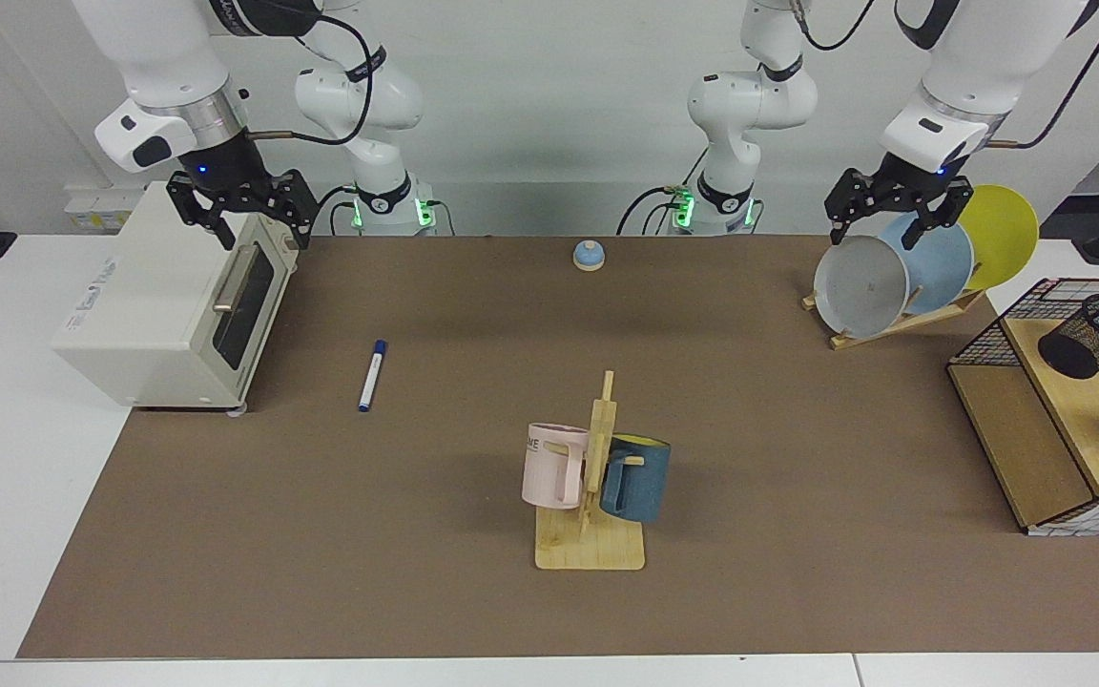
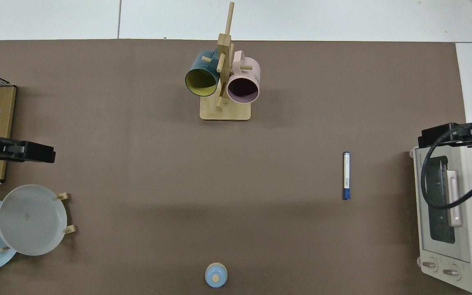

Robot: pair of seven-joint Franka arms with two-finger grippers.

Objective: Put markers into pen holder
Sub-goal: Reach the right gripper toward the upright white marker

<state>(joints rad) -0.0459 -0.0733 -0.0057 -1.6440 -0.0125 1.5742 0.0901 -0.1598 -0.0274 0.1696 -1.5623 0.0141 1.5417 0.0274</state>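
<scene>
Facing view: one marker (image 1: 374,375) lies flat on the brown bench (image 1: 416,534), one pen holder (image 1: 1096,334) sits on the shelf (image 1: 1036,448), left claw (image 1: 896,208) and right claw (image 1: 242,212) both spread, empty, aloft. Top view: one marker (image 2: 346,175) beside the toaster oven (image 2: 457,217), two mugs (image 2: 242,80) hanging.

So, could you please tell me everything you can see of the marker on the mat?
The marker is slim, with a white barrel that looks like plastic, a blue cap and a blue tail end, and small print on the barrel. It lies flat on the brown mat, alone, near the toaster oven. Nothing touches it besides the mat; neither gripper is at it.
</scene>
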